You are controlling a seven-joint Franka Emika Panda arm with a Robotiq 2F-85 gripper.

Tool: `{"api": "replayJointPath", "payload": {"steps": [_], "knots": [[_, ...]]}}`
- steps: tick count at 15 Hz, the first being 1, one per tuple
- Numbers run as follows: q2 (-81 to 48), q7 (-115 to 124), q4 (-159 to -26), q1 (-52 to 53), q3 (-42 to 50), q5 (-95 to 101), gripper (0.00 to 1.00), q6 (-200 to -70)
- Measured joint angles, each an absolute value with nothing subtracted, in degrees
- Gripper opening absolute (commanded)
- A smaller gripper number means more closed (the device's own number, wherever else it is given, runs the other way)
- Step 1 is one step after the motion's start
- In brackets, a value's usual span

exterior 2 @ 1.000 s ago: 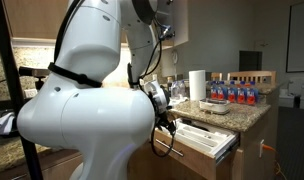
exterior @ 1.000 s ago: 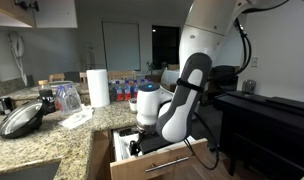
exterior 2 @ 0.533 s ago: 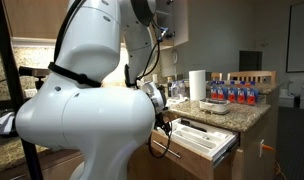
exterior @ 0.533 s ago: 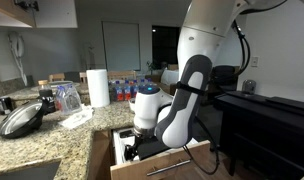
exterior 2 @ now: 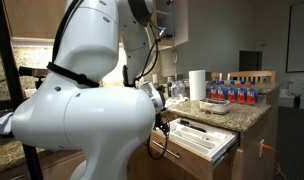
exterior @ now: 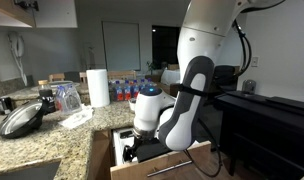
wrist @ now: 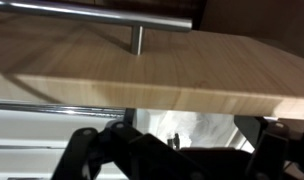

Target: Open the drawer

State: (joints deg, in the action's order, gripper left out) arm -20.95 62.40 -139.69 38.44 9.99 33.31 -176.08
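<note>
Close under the wrist, the gripper point(wrist: 177, 150) stands with its jaws wide apart and nothing between them. It is dipped just behind the drawer point(wrist: 142, 65) front, over the white tray point(wrist: 32, 125). The handle point(wrist: 112, 17) lies on the outer side of that front, untouched. Both exterior views show the drawer point(exterior: 164, 163) partly out from under the counter point(exterior: 52, 140) with the tray point(exterior 2: 204, 138) bared, so the opening looks well along. Whether a finger presses the inner face of the front I cannot tell; the wrist view is too tight and dark there.

To finish well, I judge the pull should run straight and level along the slides. The fingers should stay low enough to hook the front but clear of the tray's dividers. Sideways drag could rack the drawer, and a rising wrist could slip over its top edge.

The counter's edge hangs just above the drawer's rear, so headroom is short farther in. Outward, space seems open, though the arm's own forearm sits just beside the drawer. Farther back, the roll point(exterior: 98, 87) and bottles point(exterior: 127, 88) stand well apart from the work.
</note>
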Motion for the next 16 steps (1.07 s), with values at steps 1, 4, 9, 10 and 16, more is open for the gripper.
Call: {"api": "replayJointPath", "payload": {"steps": [1,4,9,10,16], "knots": [[-20.8,64.4,-139.7,41.1,12.7,35.0,1.00,-176.7],[-18.9,71.4,-139.7,51.7,23.3,41.6,1.00,-176.4],[-9.1,87.4,-140.1,69.5,39.3,59.7,1.00,-164.2],[-6.7,88.6,-140.6,71.0,39.6,61.1,1.00,-160.7],[3.0,85.9,-147.4,55.4,18.4,54.4,1.00,-149.0]]}}
